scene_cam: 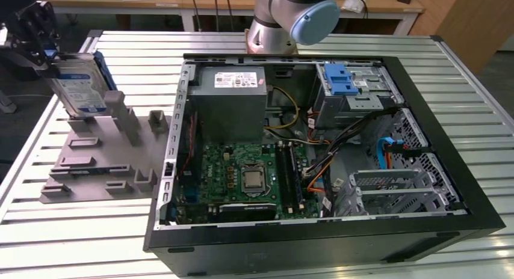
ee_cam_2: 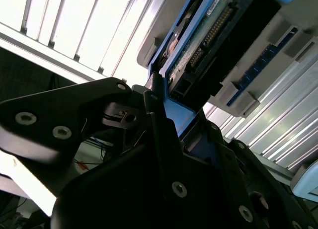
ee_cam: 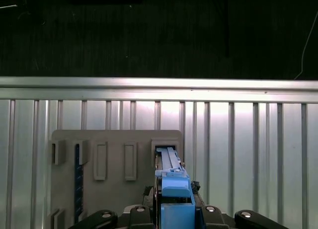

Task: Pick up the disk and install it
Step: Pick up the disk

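black bolted jaws pinch the blue plastic edge of the disk (ee_cam_2: 208,35)

matte black metal fingers with round screw heads close on the disk's blue bracket, seen in both wrist views (ee_cam: 174,189). in the exterior view the flat silver disk (scene_cam: 79,89) with its blue-and-white label stands upright at the far end of a grey blocky slotted holder (scene_cam: 96,165). the holder lies on the ribbed aluminium table (scene_cam: 80,231), to the exterior view's left of the open black computer case (scene_cam: 321,249).
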